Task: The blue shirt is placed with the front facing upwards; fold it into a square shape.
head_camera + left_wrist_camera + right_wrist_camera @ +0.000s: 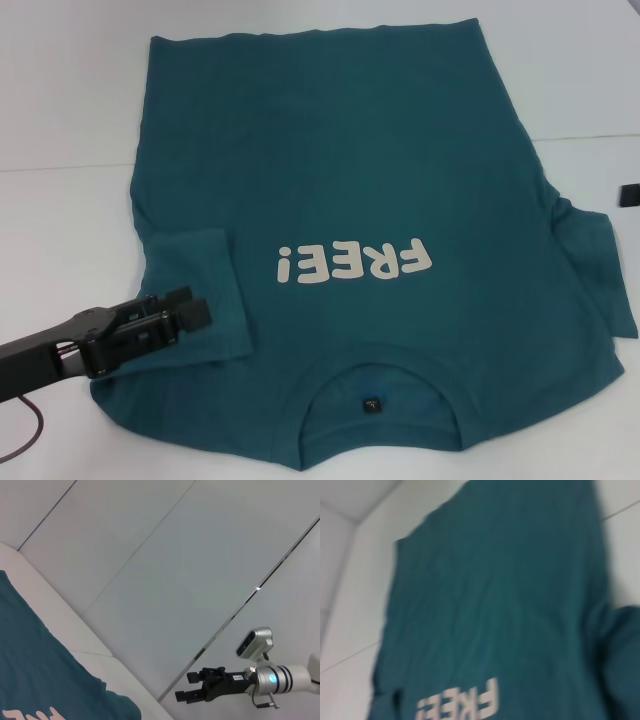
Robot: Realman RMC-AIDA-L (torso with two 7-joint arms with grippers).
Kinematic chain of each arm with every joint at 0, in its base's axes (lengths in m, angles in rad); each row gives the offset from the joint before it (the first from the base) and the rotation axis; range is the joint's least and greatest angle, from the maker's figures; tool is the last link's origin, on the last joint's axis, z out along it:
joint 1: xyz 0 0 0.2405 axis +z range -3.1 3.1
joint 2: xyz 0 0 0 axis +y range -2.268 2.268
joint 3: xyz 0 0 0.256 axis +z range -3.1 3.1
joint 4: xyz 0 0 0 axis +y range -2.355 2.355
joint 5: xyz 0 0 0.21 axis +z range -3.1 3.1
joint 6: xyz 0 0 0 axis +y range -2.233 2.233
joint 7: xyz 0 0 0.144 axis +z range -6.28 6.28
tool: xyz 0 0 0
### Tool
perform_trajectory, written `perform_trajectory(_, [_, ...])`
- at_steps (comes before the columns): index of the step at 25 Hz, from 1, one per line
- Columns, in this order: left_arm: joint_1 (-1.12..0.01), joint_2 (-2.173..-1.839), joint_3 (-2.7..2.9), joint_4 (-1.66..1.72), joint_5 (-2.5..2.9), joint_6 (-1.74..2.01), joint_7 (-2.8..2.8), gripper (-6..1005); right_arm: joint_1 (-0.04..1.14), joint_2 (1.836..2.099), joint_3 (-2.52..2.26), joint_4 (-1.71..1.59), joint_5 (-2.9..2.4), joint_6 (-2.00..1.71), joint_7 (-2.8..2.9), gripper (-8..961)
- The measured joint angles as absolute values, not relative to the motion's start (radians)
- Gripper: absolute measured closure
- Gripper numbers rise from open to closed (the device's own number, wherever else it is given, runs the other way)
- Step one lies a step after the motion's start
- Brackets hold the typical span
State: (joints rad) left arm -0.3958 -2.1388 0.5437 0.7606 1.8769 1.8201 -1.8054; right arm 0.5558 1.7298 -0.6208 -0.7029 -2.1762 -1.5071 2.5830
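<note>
Left gripper (190,308) hovering over folded-in left sleeve (195,290) of blue shirt (340,180), jaws parted, gripping nothing; right sleeve (590,270) lying unfolded.

White table (60,100), blue shirt (340,180) spread flat on it

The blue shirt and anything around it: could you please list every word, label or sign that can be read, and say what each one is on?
"FREE!" in cream letters on the chest of the blue shirt, upside down in the head view.
The small dark tag inside the collar: too small to read.
The label on the right gripper, seen in the left wrist view: too small to read.
</note>
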Motion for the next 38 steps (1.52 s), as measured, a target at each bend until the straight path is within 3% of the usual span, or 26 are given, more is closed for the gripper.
perform_trajectory(2, [-0.397, -2.141, 0.543, 0.761, 1.877, 1.819, -1.807, 304, 0.562, 1.719, -0.613, -0.754, -2.256, -1.483, 2.644, 60])
perform_trajectory(9, [-0.398, -2.142, 0.541, 0.76, 1.876, 1.813, -1.817, 304, 0.585, 1.721, -0.592, -0.789, -2.361, -1.446, 2.696, 63])
perform_trajectory(22, [-0.404, -2.143, 0.543, 0.759, 1.876, 1.8, -1.828, 303, 0.659, 1.814, -0.621, -0.618, -2.469, -1.206, 2.686, 69])
perform_trajectory(34, [-0.405, -2.145, 0.542, 0.759, 1.876, 1.797, -1.828, 303, 0.669, 1.83, -0.659, -0.61, -2.481, -1.123, 2.689, 73])
perform_trajectory(38, [-0.405, -2.146, 0.542, 0.759, 1.876, 1.793, -1.828, 303, 0.662, 1.847, -0.673, -0.608, -2.481, -1.08, 2.687, 75])
